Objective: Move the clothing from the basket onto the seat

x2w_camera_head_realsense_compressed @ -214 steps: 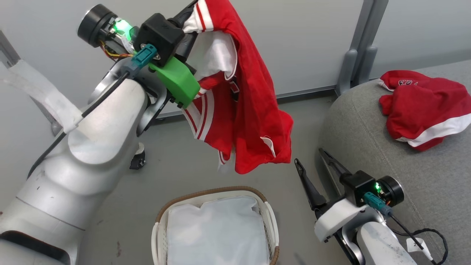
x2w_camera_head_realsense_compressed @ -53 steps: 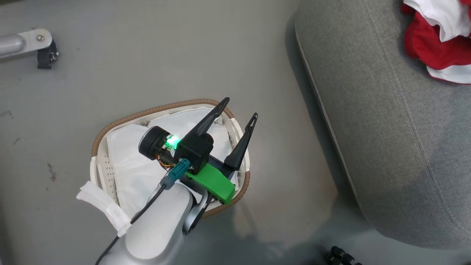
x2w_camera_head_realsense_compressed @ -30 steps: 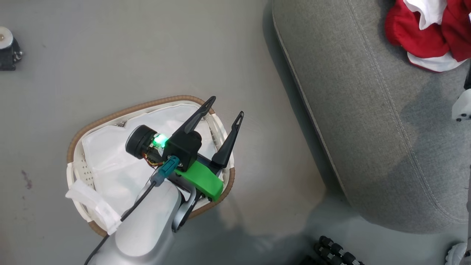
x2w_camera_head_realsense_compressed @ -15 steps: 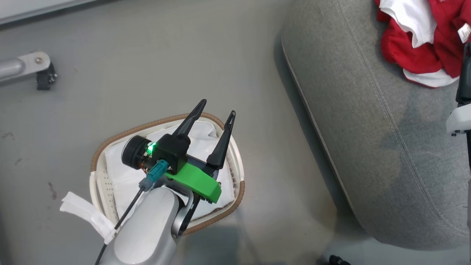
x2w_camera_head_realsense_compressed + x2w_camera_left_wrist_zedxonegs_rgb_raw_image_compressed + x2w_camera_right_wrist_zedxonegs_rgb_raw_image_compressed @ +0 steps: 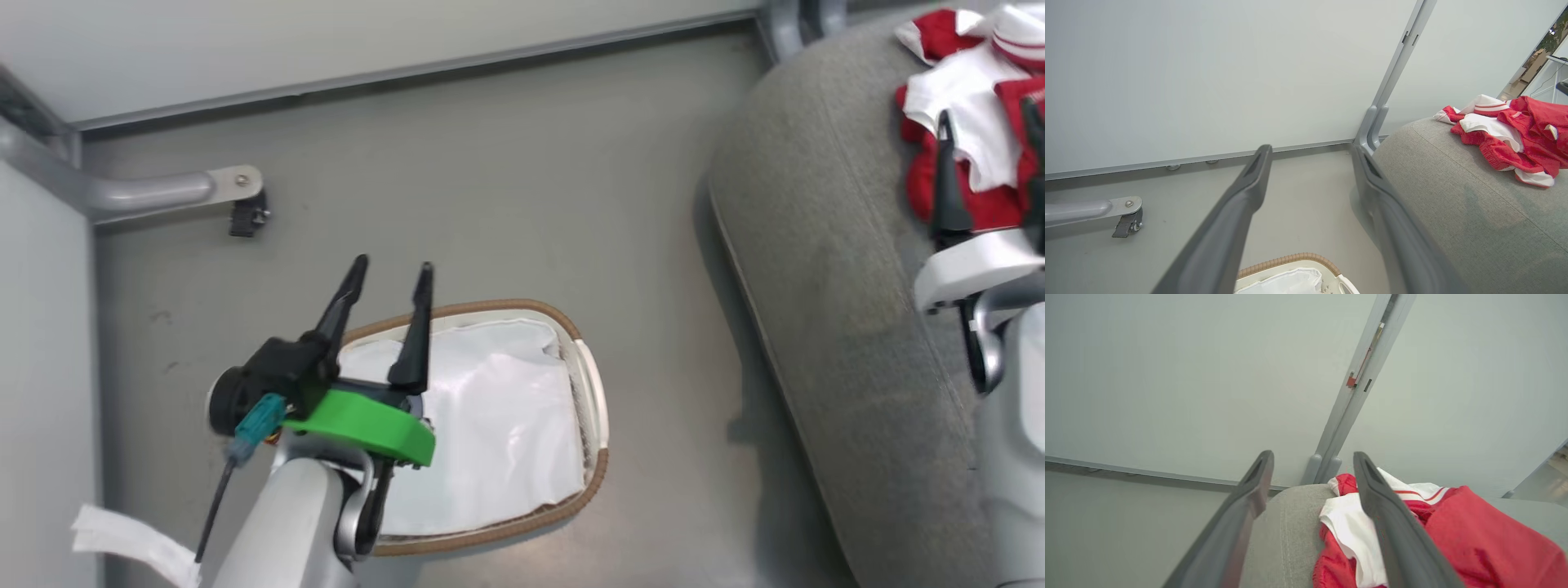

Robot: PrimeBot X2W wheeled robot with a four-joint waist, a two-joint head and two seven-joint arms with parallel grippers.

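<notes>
No longer dangling clothing (image 5: 976, 114) from the left fingers (image 5: 415, 335); resting it on the seat (image 5: 849, 327), upper right. Leaving only a white sheet (image 5: 490, 425) in the basket (image 5: 594, 400). Spreading these and the right fingers (image 5: 947, 188) wide, holding nothing. Looking done.

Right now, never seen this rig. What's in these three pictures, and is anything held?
It's a wheeled robot with two arms, each ending in a two-fingered gripper. One picture looks down from its head; the other two look forward from each wrist. On the floor stands a white basket holding a white liner sheet. Beside it, the red and white clothing lies heaped on a grey seat. The left gripper hangs open above the basket, the right gripper open above the seat by the clothing. Neither holds anything.
</notes>
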